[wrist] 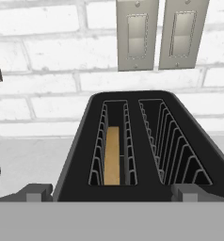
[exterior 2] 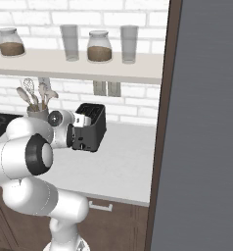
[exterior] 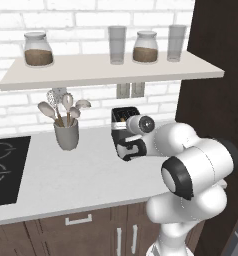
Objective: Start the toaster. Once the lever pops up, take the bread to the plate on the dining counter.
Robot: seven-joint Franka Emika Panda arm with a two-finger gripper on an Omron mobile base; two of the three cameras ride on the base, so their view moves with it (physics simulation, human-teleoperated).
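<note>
at toaster (wrist: 147, 141) front | lever hidden by arm | bread (wrist: 112, 155) sunk in slot | pincer (wrist: 111, 193) agape

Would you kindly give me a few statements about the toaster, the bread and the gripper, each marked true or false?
1. The bread sits in the left slot of the toaster as the hand view shows it. True.
2. Both toaster slots hold bread. False: the right slot is bare.
3. The gripper is open, holding nothing. True.
4. The utensil cup lies tipped over. False: it stands upright on the worktop.
5. Two wall switch plates sit behind the toaster. True.
</note>
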